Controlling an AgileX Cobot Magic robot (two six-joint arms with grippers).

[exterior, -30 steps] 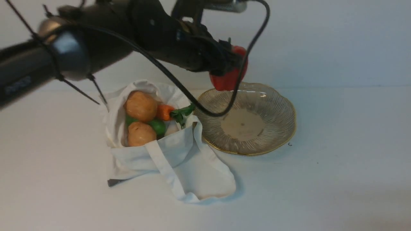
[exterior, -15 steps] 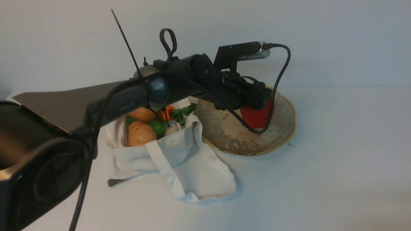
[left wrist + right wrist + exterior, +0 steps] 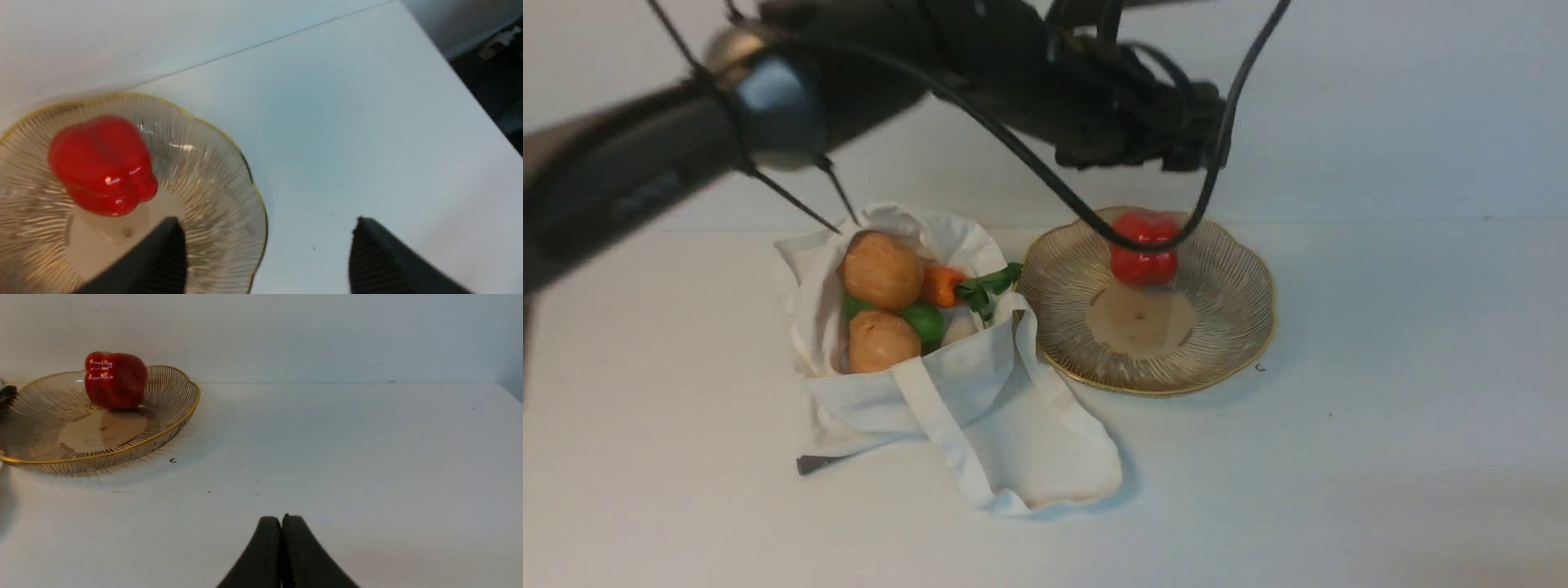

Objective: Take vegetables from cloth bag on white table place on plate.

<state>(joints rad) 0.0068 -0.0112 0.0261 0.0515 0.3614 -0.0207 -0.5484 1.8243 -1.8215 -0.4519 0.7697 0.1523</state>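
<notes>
Hovering over the plate, left gripper gapes wide, empty, so the red bell pepper sits free on its ribs. Potatoes and carrot wait in the cloth bag; right gripper, pinched closed on nothing, idles aside.

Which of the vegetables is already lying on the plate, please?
The red pepper: it alone sits on the plate, toward its far side. The far potato, the near potato, the carrot and the green vegetable are all in the cloth bag.
</notes>
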